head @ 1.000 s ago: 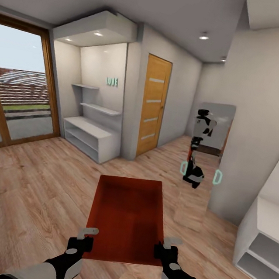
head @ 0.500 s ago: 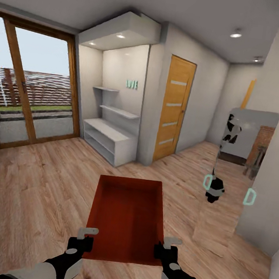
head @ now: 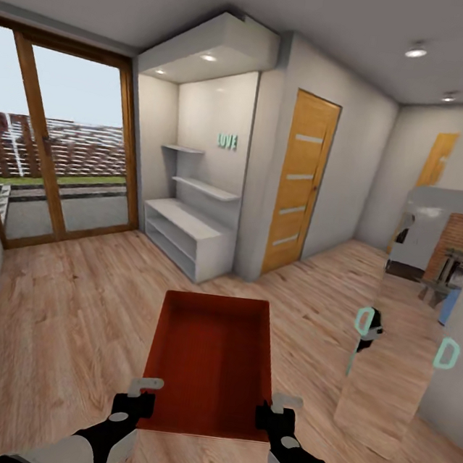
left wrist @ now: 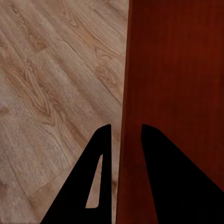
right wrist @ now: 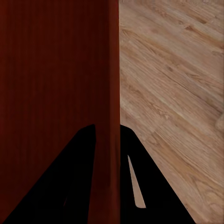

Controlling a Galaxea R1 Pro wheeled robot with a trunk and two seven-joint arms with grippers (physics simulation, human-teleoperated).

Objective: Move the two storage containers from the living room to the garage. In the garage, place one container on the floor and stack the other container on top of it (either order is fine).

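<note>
Head looks forward-down; wrist cameras sit close — all share the container (head: 211, 360).

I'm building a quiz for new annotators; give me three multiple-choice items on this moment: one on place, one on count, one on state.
1. Where is the bin?
A. on a shelf
B. held in front of the robot above the wood floor
C. on the concrete

2. How many bins show?
A. one
B. two
C. three

3. How do the tools hold it?
A. both open, clear of it
B. left only
C. each shut on a side wall

Answers:
1 B, the head view shows it between the arms over planks.
2 A, a single orange-red bin is in view.
3 C, the left tool and right tool each straddle a wall.
</note>
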